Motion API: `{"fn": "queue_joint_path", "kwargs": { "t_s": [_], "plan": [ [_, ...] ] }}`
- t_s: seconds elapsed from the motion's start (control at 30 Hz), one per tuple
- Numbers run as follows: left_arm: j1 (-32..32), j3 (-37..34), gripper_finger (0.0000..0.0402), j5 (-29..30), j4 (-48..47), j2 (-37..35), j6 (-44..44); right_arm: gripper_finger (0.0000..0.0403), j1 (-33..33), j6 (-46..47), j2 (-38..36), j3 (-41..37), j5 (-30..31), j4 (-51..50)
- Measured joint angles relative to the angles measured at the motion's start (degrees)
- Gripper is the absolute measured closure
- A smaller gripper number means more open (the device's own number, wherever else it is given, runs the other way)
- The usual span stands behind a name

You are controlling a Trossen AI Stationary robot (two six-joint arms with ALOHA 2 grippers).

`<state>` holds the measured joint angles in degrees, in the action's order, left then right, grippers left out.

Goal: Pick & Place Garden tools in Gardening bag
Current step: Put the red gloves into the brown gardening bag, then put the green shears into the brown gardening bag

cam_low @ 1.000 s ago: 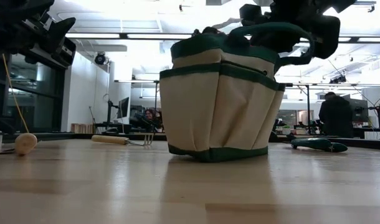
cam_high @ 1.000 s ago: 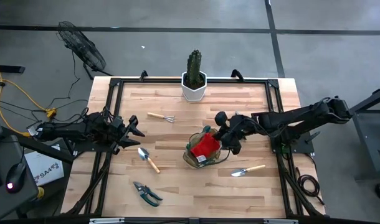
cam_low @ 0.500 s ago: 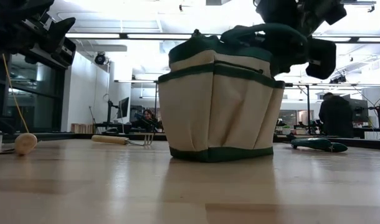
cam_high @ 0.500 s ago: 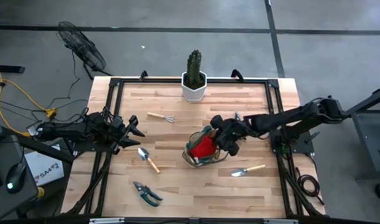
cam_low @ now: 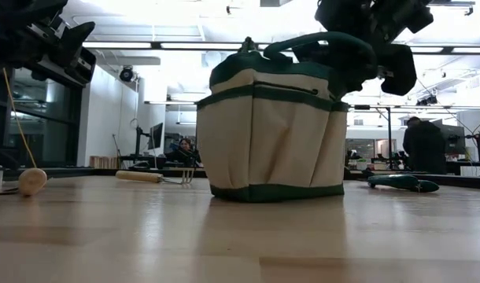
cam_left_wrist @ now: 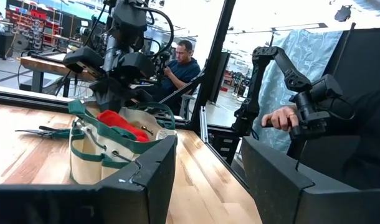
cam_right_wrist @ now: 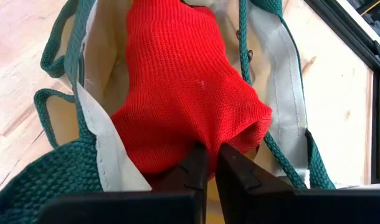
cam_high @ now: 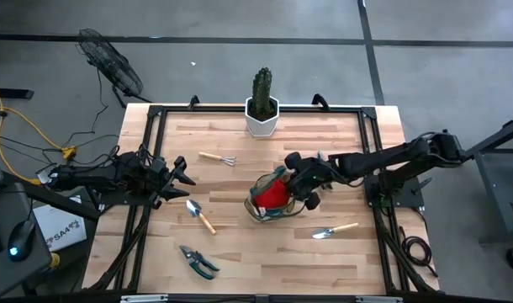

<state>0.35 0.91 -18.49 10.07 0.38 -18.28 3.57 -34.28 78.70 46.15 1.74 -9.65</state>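
Inside the bag point(cam_high: 271, 204), just in front of the cactus pot point(cam_high: 261, 116), the red glove point(cam_right_wrist: 184, 93) sits bunched in the mouth. It looks soft, light knit that folds wherever it is pinched, so a hold on a thick fold near the cuff seems safest; a thin edge would likely slip. The right gripper point(cam_right_wrist: 207, 163) has its fingers drawn together on such a fold at the glove's edge, directly above the bag.

Compared with a second ago, the bag has slid a little away from the right arm's side and now stands squarer on its base, and the gripper has come further over its opening.

Around the bag lie a trowel point(cam_high: 201, 216), a second trowel point(cam_high: 335, 229), the shears point(cam_high: 198, 261) and the rake point(cam_high: 216, 158). Well apart from the bag, the left gripper point(cam_high: 179, 178) waits, fingers apparently spread, though the view is poor.
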Motion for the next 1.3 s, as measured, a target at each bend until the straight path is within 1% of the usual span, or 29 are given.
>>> {"fn": "queue_joint_path", "kwargs": {
  "t_s": [0.17, 0.37, 0.67, 0.77, 0.9, 1.13, 1.3],
  "plan": [
    [0.01, 0.01, 0.0222, 0.01, 0.0, 0.0, 0.0, 0.0353, 0.04, 0.54, 0.0, 0.0, 1.26, 0.04],
    [0.0, -0.01, 0.0222, 0.03, 0.0, 0.0, -0.01, 0.0302, 0.04, 4.03, -0.04, 0.0, 1.31, 0.09],
    [0.01, 0.0, 0.0222, 0.04, 0.0, 0.0, 0.0, 0.0229, 0.04, 11.9, -0.04, 0.0, 1.41, 1.44],
    [-0.01, 0.01, 0.0222, 0.06, -0.01, 0.0, 0.0, 0.0212, 0.07, 14.87, -0.04, 0.0, 3.15, 1.8],
    [0.0, -0.01, 0.0222, 0.08, 0.0, 0.02, 0.0, 0.02, 0.07, 18.46, -0.04, 0.0, 4.53, 1.8],
    [-0.01, -0.01, 0.0222, 0.28, -0.02, 0.0, 0.0, 0.02, 0.07, 23.95, -0.04, 0.0, 4.34, 4.58],
    [-0.01, 0.01, 0.0222, 0.26, -0.01, 0.01, 0.0, 0.0201, 0.84, 24.09, -0.04, 0.0, 4.31, 6.11]
  ]
}}
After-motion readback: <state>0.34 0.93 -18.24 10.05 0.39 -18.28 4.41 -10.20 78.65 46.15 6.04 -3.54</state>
